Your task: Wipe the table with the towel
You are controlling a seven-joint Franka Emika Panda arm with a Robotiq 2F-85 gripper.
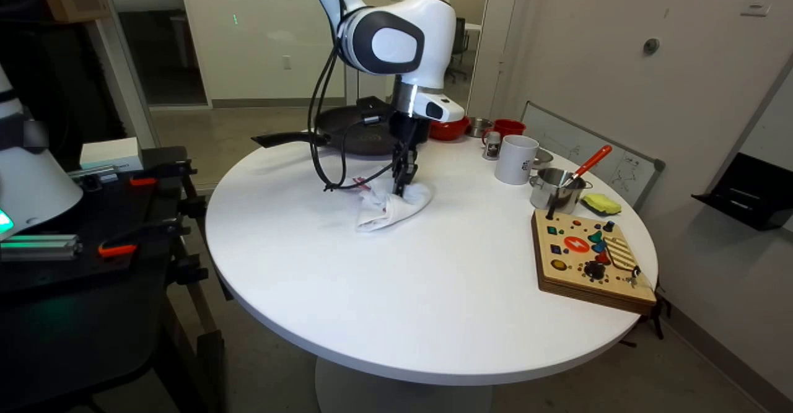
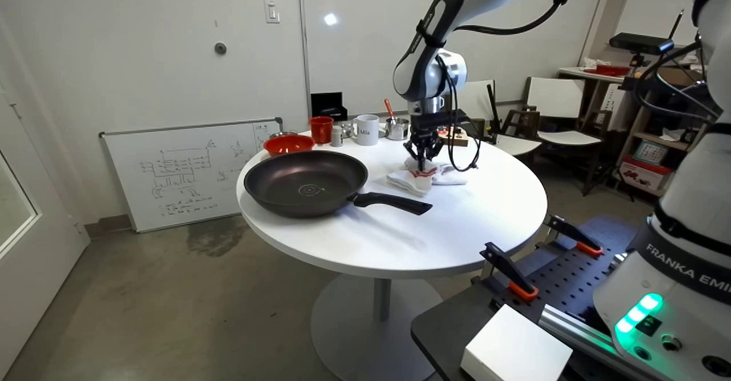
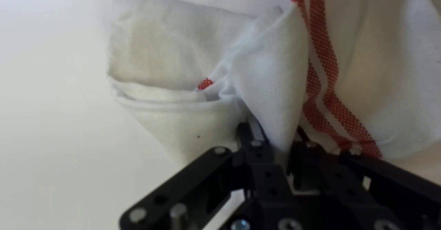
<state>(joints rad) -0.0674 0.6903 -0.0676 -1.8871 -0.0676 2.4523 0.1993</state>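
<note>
Pinches a fold of the towel (image 3: 268, 71), rumpled on the counter (image 1: 372, 301) near the pan (image 2: 302, 184), in the hand (image 3: 275, 135). Looks to be at the wiping step; calls next for light downward pressure and a level sweep, steering clear of the pan.

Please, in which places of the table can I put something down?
Bare: between towel, wooden board and near table rim in an exterior view; also between towel and white mug. Crowded: far edge, from frying pan round to wooden board.
</note>
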